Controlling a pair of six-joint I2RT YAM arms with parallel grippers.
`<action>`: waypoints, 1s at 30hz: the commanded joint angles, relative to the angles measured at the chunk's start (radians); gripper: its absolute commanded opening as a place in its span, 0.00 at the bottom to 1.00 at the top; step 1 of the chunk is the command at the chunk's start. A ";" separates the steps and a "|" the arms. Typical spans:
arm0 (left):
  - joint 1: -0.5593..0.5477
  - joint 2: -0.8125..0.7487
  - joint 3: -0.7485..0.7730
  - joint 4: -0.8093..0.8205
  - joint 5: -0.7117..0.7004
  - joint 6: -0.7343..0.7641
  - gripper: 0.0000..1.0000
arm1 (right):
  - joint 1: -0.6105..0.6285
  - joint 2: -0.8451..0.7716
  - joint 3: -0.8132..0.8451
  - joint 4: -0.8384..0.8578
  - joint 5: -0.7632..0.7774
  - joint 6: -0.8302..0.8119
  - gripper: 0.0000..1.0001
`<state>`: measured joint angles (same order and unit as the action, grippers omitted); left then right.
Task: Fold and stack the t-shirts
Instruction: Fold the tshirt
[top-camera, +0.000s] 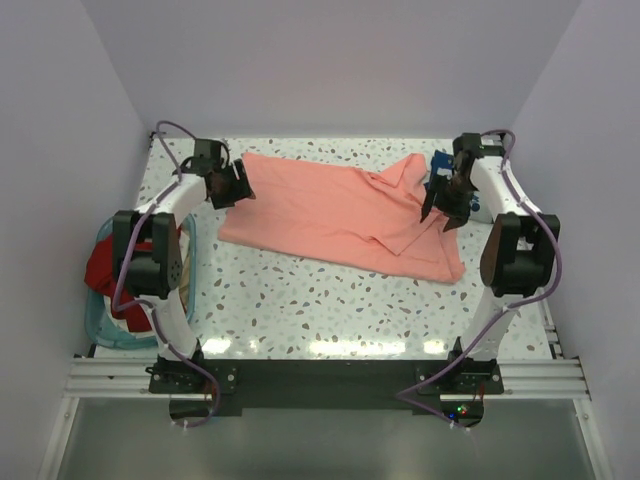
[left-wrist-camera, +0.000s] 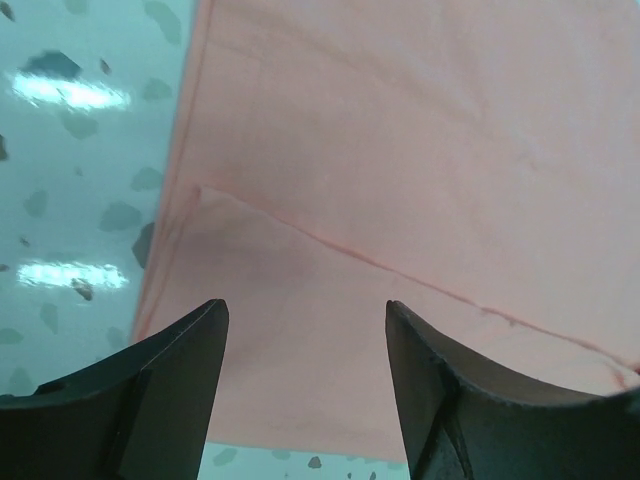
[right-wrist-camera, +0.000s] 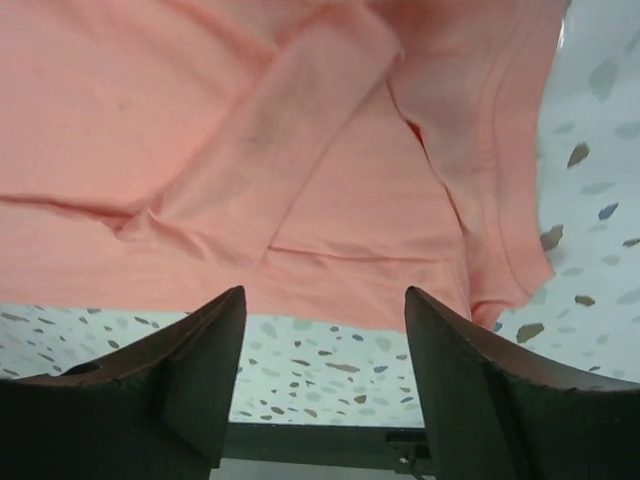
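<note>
A salmon-pink t-shirt (top-camera: 330, 215) lies spread across the back half of the speckled table, one sleeve folded over at its right end. My left gripper (top-camera: 243, 188) hovers open above the shirt's left edge; in the left wrist view a hem seam of the pink t-shirt (left-wrist-camera: 400, 150) runs below the spread jaws of the left gripper (left-wrist-camera: 307, 320). My right gripper (top-camera: 437, 215) stands open over the shirt's right end. The right wrist view shows the wrinkled pink t-shirt (right-wrist-camera: 200, 120) beyond the empty right gripper (right-wrist-camera: 325, 305). A navy blue t-shirt (top-camera: 441, 163) peeks out behind the right arm.
A teal basket (top-camera: 105, 335) stands on the table's left side, holding a dark red t-shirt (top-camera: 103, 272) and a cream one (top-camera: 128, 308). Bare speckled table (top-camera: 330, 300) stretches in front of the pink shirt. White walls close in the back and sides.
</note>
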<state>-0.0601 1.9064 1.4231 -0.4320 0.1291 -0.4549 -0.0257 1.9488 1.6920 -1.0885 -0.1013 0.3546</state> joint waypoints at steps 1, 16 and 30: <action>-0.018 -0.056 -0.093 0.079 0.081 -0.051 0.69 | -0.002 -0.137 -0.139 0.025 -0.043 0.007 0.65; -0.001 -0.047 -0.329 0.243 0.168 -0.091 0.74 | -0.002 -0.128 -0.448 0.173 0.041 -0.005 0.41; 0.084 -0.101 -0.447 0.127 0.164 -0.021 0.76 | 0.000 -0.123 -0.647 0.187 0.049 -0.009 0.39</action>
<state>-0.0154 1.8080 1.0355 -0.1669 0.3313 -0.5289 -0.0265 1.8214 1.1152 -0.9028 -0.0727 0.3550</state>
